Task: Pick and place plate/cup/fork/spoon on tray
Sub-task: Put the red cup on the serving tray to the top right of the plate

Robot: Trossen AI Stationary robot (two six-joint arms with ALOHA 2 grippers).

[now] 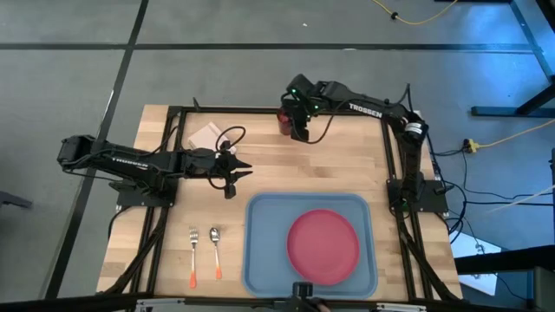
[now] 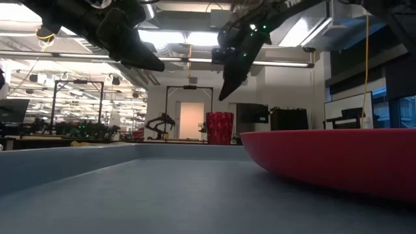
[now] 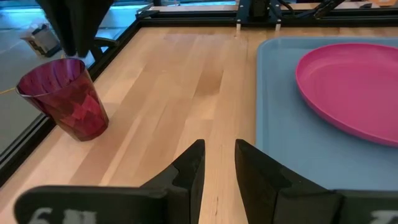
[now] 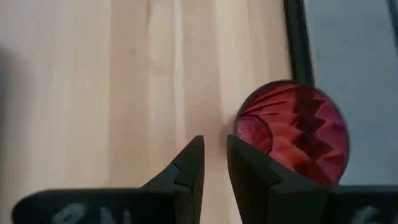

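Plate [image 2: 338, 159]: nearest the low camera, seated in the tray [image 1: 260, 260]; this item is taken as done.

Right gripper [image 1: 300, 132]: poised above the far edge of the surface [image 1: 338, 169], just beside the cup [image 1: 284, 121]. In the right wrist view the fingers [image 4: 186, 168] are seen with only a narrow gap between them, nothing held; the cup [image 4: 290, 134] stands upright beside the fingertips, not between them.

Left gripper [image 1: 236, 169]: held over the middle of the surface, short of the tray's far rim; fingers [image 3: 189, 171] a little apart, empty.

Cup: upright on the bare wood near the far edge, well apart from the tray. Not yet placed; judged the item in hand.

Fork [image 1: 193, 256] and spoon [image 1: 215, 253]: side by side on the wood, just left of the tray, heads toward the far side. Neither is placed.

White pad [image 1: 205, 136]: at the far left of the surface, by the left arm.

Tally, as judged: one of four items placed, three left.
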